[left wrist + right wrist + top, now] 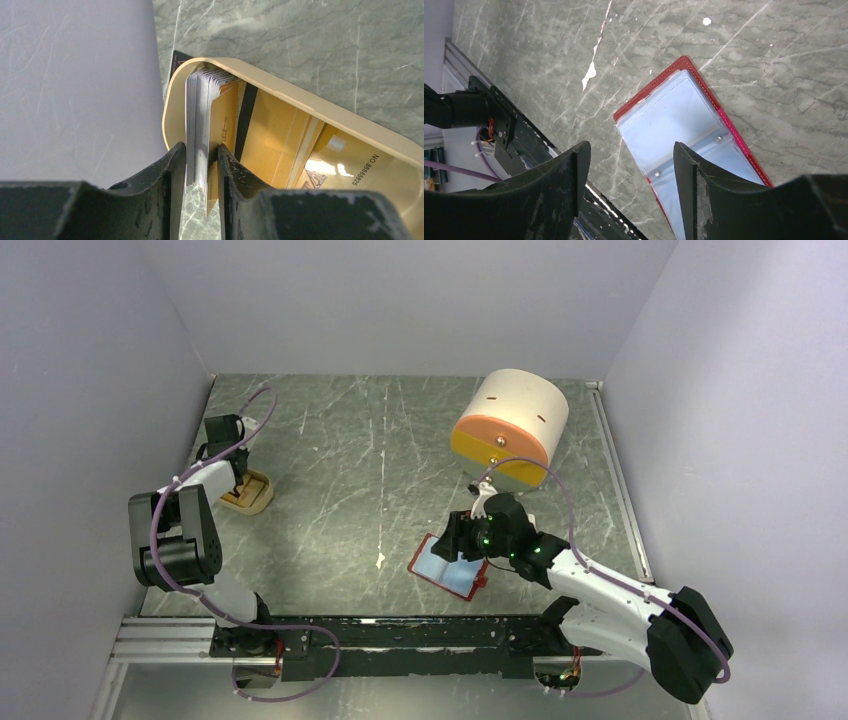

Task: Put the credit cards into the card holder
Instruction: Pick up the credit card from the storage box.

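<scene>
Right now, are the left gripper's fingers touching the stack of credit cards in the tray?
Not touching yet. The left wrist view shows both fingers of the left gripper on either side of the credit cards, not yet closed on them, standing in the tray.

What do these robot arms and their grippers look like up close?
The left arm and right arm are smooth white links between bulky black joints. A thin purple cable loops along each. Small green lights glow near the right wrist. The left gripper and right gripper each have two thick black fingers, scuffed pale along the edges.
</scene>
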Controlling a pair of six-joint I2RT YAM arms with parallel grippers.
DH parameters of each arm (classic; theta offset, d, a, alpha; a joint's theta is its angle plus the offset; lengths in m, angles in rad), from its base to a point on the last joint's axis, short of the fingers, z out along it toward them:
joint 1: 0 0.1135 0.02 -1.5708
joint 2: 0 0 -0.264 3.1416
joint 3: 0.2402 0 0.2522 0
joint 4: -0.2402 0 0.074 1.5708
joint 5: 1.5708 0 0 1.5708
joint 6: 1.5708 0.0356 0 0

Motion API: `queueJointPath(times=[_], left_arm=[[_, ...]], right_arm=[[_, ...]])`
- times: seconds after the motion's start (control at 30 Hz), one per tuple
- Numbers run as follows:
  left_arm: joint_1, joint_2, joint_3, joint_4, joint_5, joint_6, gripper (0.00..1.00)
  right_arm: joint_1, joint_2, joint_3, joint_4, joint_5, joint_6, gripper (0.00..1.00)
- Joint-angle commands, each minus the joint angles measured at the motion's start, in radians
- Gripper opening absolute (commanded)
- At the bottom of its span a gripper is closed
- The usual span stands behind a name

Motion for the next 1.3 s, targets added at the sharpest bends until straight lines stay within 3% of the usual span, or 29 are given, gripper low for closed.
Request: queueJointPath(times=[0.0, 0.77, 1.27], left_arm=[[-0.003, -0.032, -0.003, 0.03, -0.014, 0.017, 0.31], [-0.013, -0.027, -0.001, 0.029, -0.038, 0.028, 0.36], [-0.017, -0.022, 0.014, -0.011, -0.019, 0.02, 0.22]], right_arm=[[-0.013, 0.007, 0.012, 0.031, -0.015, -0.015, 0.65], [-0.025, 0.015, 0.011, 0.038, -0.031, -0.018, 0.65], [-0.028, 0.027, 0.011, 0.046, -0.039, -0.021, 0.66]])
